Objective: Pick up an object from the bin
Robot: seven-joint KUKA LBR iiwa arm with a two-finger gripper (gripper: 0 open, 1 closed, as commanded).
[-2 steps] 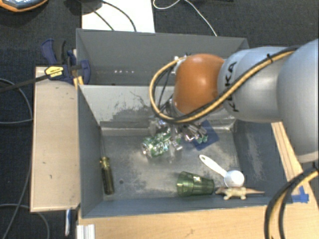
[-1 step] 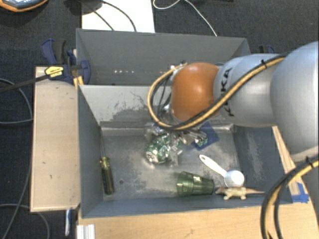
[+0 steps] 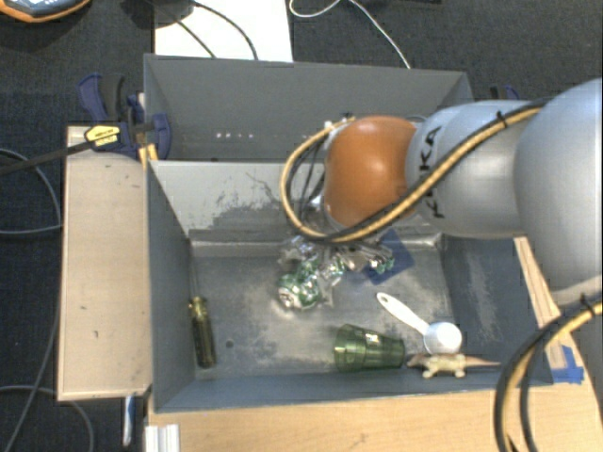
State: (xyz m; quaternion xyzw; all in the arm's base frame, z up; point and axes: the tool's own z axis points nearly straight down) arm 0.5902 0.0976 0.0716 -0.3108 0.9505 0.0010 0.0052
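My gripper (image 3: 332, 255) reaches down in the middle of the bin near the back wall, mostly hidden under the arm's orange cover. Directly below and touching or nearly touching it lies a crumpled clear wrapper with green and white bits (image 3: 301, 288). A small blue and green thing (image 3: 384, 264) peeks out just right of the gripper. Whether anything is held is hidden.
A white plastic spoon (image 3: 419, 320) lies right of centre. A dark green cup (image 3: 367, 347) lies on its side near the front wall, with a cream toy lizard (image 3: 450, 365) beside it. An olive cylinder (image 3: 201, 330) lies along the left wall.
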